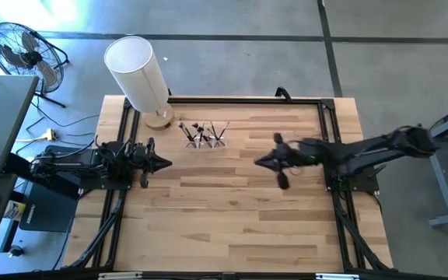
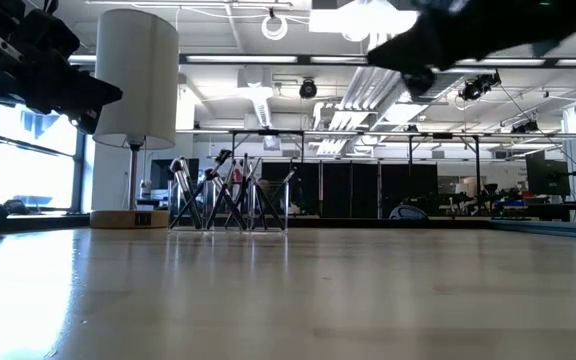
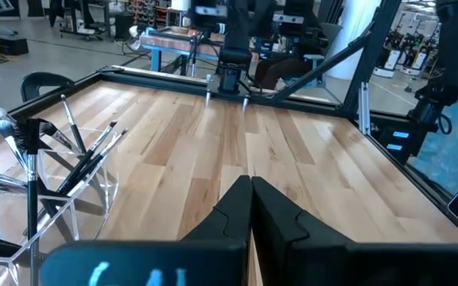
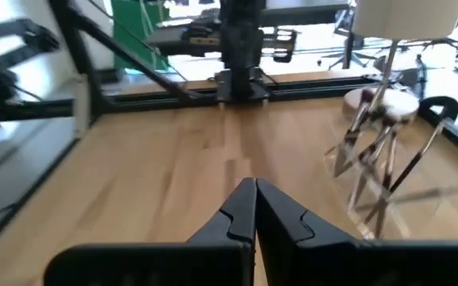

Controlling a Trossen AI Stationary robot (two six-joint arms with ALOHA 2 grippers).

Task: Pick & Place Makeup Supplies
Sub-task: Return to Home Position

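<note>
Several thin makeup brushes (image 1: pixel 203 134) stand crossed in a small clear holder (image 3: pixel 70 199) near the table's far edge, left of centre; the low view shows the brushes (image 2: pixel 230 195) leaning on its rim. My left gripper (image 1: pixel 164 162) is shut and level at the table's left side, with nothing between its fingers (image 3: pixel 250 208). My right gripper (image 1: pixel 260 161) is shut and hangs above the table right of centre, clear of the brushes (image 4: pixel 380 159), pointing toward the left arm.
A tall white cylinder (image 1: pixel 137 74) on a round wooden base (image 1: pixel 159 118) stands at the far left, close to the holder. A black frame rail (image 1: pixel 239 99) runs along the table's far edge. Bare wood (image 1: pixel 224 225) spans the middle and near side.
</note>
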